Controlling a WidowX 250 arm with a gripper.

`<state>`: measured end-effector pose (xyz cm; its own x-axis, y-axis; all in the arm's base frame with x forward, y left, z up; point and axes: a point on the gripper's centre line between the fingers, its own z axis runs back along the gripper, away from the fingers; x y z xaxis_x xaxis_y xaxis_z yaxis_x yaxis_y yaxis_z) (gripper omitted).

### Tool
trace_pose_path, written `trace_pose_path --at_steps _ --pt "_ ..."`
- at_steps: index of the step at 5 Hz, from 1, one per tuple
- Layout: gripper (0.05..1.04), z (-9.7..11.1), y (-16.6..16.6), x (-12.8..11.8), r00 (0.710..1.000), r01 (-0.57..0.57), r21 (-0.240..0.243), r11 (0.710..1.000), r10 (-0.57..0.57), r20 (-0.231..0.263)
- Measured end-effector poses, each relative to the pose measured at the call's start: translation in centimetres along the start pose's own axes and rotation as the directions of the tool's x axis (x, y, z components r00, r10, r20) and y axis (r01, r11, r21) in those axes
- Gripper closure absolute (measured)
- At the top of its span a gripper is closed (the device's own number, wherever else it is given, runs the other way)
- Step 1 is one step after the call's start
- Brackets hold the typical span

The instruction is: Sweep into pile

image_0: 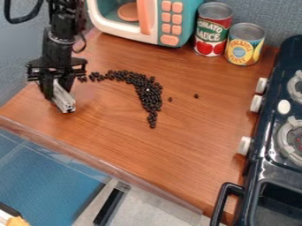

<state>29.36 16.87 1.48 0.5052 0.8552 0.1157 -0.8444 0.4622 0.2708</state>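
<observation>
Upper left, my gripper (57, 91) is clamped on a silvery bar (65, 102); black beans (151, 93) curve near centre; upper right, two cans (247, 29) wear printed labels (241, 49).

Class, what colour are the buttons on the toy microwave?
The buttons are salmon pink, seen in the camera view.

The black end effector (57, 93) holds a shiny bar (65, 103) low over the left side of the brown desk (124, 141). Little black beans (151, 92) make a bendy line, with two lone beans to its right. Behind are a toy microwave (158, 22) and two cans (213, 33). A toy stove (269, 108) sits right.
</observation>
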Motion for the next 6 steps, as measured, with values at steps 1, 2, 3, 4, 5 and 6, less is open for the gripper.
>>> trace_pose_path --at_steps 1,2,3,4,5,6 --pt "0.698 0.0 -0.8 -0.3 0.991 0.137 -0.062 0.989 -0.137 0.006" --pt "0.698 0.6 -1.5 -0.8 0.96 0.281 -0.14 0.95 -0.28 0.021" --pt "0.698 1.3 -2.5 -0.8 0.95 0.311 -0.194 0.93 -0.312 0.025" --pt "0.698 2.7 -3.7 0.3 0.949 0.311 -0.222 0.924 -0.312 0.029" --pt "0.698 2.6 -4.5 1.7 0.965 0.257 -0.22 0.941 -0.26 0.013" --pt "0.698 2.4 -4.5 2.3 0.977 0.213 -0.204 0.956 -0.212 0.027"
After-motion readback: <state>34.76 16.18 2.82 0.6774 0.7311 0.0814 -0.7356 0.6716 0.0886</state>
